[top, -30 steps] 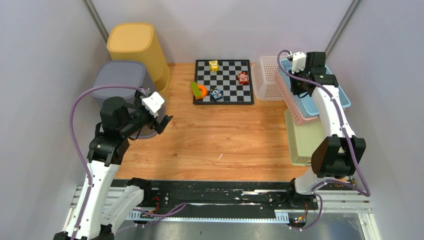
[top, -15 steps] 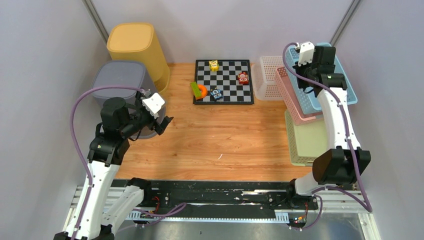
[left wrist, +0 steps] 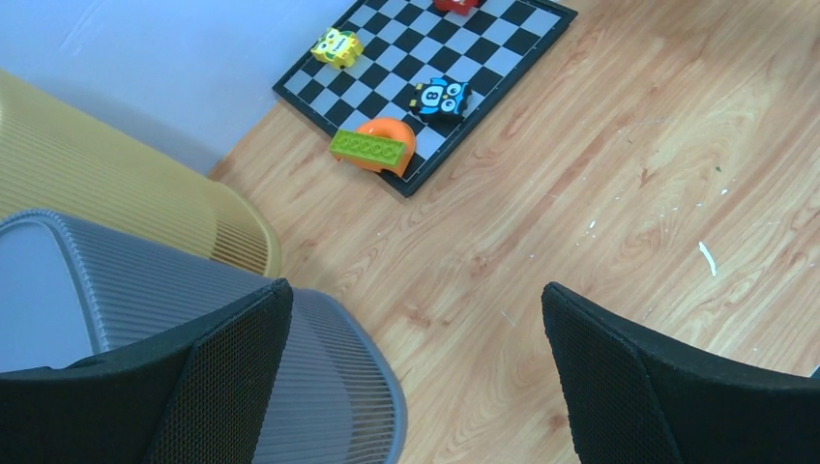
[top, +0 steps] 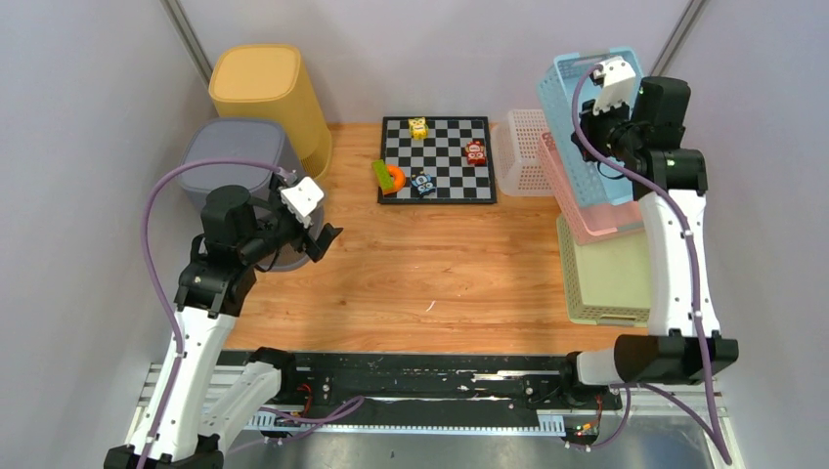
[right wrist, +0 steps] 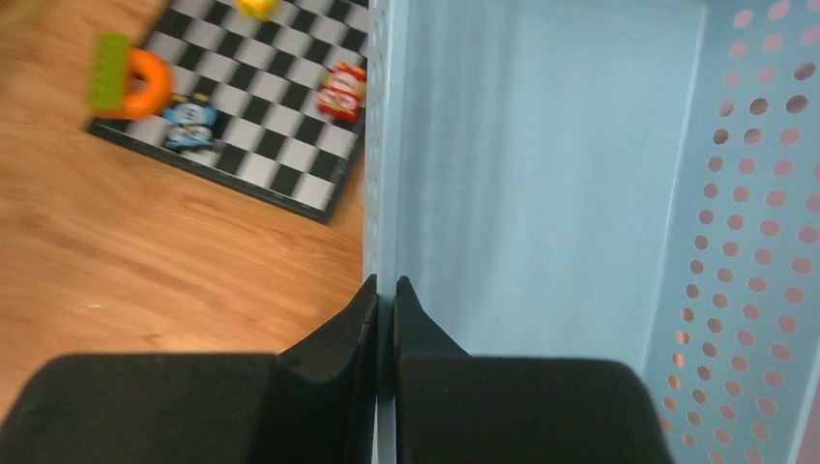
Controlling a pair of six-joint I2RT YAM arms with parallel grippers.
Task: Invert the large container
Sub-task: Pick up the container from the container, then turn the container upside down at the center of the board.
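**Q:** From overhead, which containers are on the table (top: 420,274)?

**A:** A chessboard (top: 437,161) lies at the far middle. Just right of it stands a white basket (top: 516,156). Further right, a pink basket (top: 579,213) lies on a green basket (top: 601,278). Above those two the large blue basket (top: 567,103) hangs tilted, with its far end high and its outer side turned toward the chessboard. Whether its low end touches the pink basket cannot be told.

**Q:** What holds it?

**A:** The right gripper (top: 593,119), pinched tight on one wall.

**Q:** And left of the chessboard?

**A:** A yellow bin (top: 264,93) and a gray bin (top: 235,151) stand close together, each showing a solid top face. The left gripper (top: 318,230) hovers beside the gray bin with its jaws wide apart.

**Q:** What is on the chessboard?

**A:** A yellow toy (top: 418,127), a red toy (top: 475,151) and a blue owl (top: 423,184) sit on the squares. An orange ring (top: 395,179) with a green brick (top: 380,173) is at its left edge.

**Q:** What does the left wrist view show?

**A:** The fingers (left wrist: 232,377) are spread wide, one over the gray bin's ribbed side. The chessboard lies beyond them.

**Q:** And the right wrist view?

**A:** The two pads meet on the blue basket's thin wall. Its floor is pale and smooth, and its walls are punched with rows of round holes. The chessboard shows past that wall.
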